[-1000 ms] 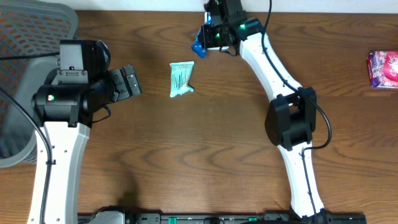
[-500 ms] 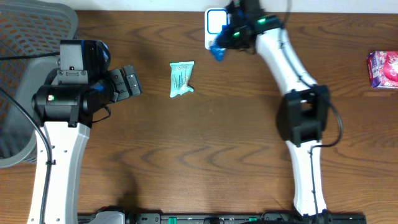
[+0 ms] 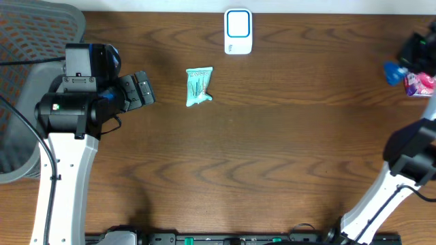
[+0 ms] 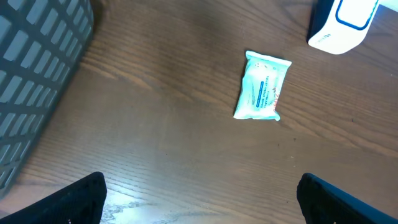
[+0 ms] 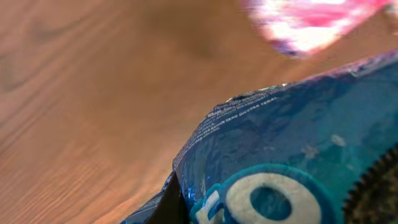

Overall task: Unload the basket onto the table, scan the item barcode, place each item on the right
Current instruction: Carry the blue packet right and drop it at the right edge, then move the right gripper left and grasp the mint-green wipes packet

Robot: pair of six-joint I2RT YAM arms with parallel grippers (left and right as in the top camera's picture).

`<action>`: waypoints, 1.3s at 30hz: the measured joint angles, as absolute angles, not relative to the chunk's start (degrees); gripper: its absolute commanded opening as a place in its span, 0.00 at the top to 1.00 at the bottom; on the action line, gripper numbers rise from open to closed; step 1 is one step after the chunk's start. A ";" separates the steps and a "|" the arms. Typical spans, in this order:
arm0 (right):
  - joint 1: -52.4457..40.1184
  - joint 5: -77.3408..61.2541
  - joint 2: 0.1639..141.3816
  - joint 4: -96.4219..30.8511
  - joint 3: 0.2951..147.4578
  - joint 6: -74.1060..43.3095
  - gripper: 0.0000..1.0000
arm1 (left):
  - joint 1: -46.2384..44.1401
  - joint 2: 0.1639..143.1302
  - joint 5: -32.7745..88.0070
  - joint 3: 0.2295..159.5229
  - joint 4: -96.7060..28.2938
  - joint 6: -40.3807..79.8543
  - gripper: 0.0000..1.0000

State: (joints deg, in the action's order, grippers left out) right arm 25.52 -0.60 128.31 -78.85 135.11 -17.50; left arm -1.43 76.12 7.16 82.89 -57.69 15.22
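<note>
Wood-grain tbl; scanner at far edge; grey mesh obj left.

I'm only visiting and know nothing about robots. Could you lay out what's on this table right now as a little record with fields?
Left end effector: open, empty, apart from the teal packet
Right end effector: shut on the blue packet, at the right edge of the view
Scanner: white and blue, at the back edge of the table, nothing held near it
Teal packet: lying flat on the wood, untouched
Pink packet: far right, just beside the blue packet
</note>
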 measured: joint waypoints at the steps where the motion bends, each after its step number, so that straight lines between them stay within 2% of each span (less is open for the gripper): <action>1: 27.14 -0.19 128.62 -79.05 135.11 -17.58 0.99 | -1.43 76.12 7.16 82.89 -57.69 15.22 0.02; 6: 34.39 1.58 131.17 -79.64 135.00 -17.61 0.99 | -1.43 76.12 7.16 82.89 -57.69 15.22 0.02; 7: 35.27 1.74 131.90 -79.40 134.96 -17.61 0.96 | -1.43 76.12 7.16 82.89 -57.69 15.22 0.02; 11: 38.15 1.30 135.31 -75.48 134.69 -15.62 0.62 | -1.43 76.12 7.16 82.89 -57.69 15.22 0.02; 13: 38.48 1.17 135.55 -73.73 134.52 -14.24 0.47 | -1.43 76.12 7.16 82.89 -57.69 15.22 0.02; 14: 38.48 0.99 135.55 -72.51 134.52 -13.65 0.44 | -1.43 76.12 7.16 82.89 -57.69 15.22 0.02; 18: 38.33 -1.26 135.55 -71.44 134.50 -11.81 0.42 | -1.43 76.12 7.16 82.89 -57.69 15.22 0.02; 22: 37.06 -10.11 135.55 -73.34 134.52 -9.15 0.46 | -1.43 76.12 7.16 82.89 -57.71 15.22 0.02; 27: 31.38 -25.28 135.55 -81.28 134.52 -2.70 0.41 | -1.43 76.12 7.16 82.89 -57.69 15.22 0.02; 28: 29.71 -26.70 135.55 -82.48 134.50 -1.98 0.34 | -1.43 76.12 7.16 82.89 -57.69 15.22 0.02; 29: 27.18 -28.45 135.55 -83.24 134.50 -0.99 0.08 | -1.43 76.12 7.16 82.89 -57.71 15.22 0.02; 30: 25.41 -29.21 135.55 -83.44 134.50 0.01 0.03 | -1.43 76.12 7.16 82.89 -57.69 15.22 0.02; 34: 14.11 -31.64 135.55 -81.78 134.06 3.25 0.01 | -1.43 76.12 7.16 82.89 -57.69 15.22 0.02; 36: 7.68 -32.14 135.55 -79.66 133.23 3.62 0.05 | -1.43 76.12 7.16 82.89 -57.71 15.22 0.02; 39: 0.32 -32.32 135.55 -76.01 130.85 3.16 0.03 | -1.43 76.12 7.16 82.89 -57.69 15.22 0.02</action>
